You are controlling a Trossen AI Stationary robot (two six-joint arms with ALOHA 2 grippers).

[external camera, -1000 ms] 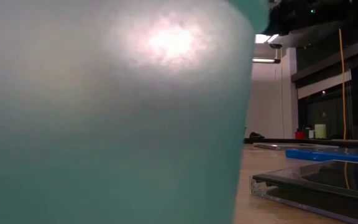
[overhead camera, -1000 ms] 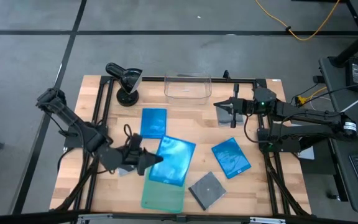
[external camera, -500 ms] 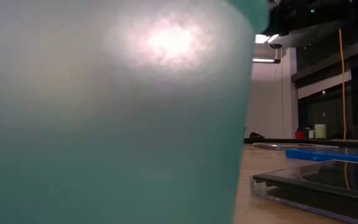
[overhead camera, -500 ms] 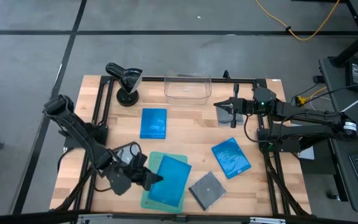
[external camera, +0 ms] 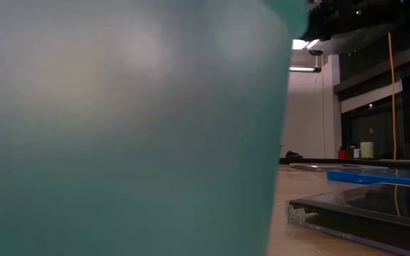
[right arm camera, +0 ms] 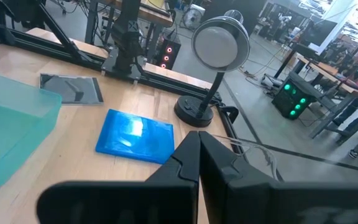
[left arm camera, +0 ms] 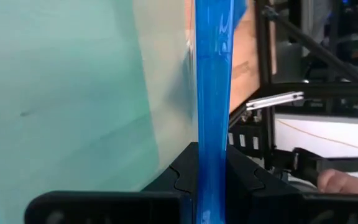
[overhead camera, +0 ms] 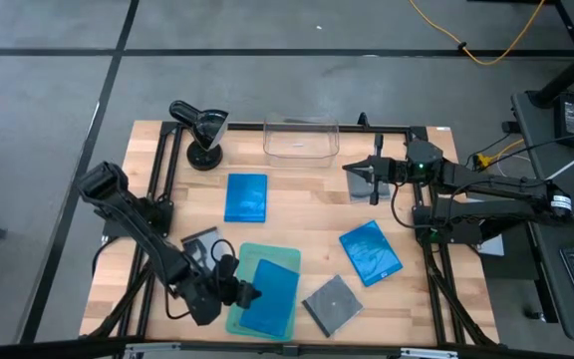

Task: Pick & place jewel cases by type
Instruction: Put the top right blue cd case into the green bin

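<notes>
1. Gripping a blue case (overhead camera: 272,296) by its edge, my left gripper (overhead camera: 239,295) has swung down to the near edge of the table and now holds it over the green tray (overhead camera: 251,317); a second ago it was farther up the table.
2. Uncovered by that move, a grey case (overhead camera: 199,244) lies left of the tray.
3. Waiting mid-table: another blue case (overhead camera: 246,196), a third (overhead camera: 371,251), and a grey case (overhead camera: 331,303) near the tray.
4. Parked at the far right, my right gripper (overhead camera: 352,170) is clenched on nothing.
5. Release looks next; blues appear bound for the tray.
</notes>
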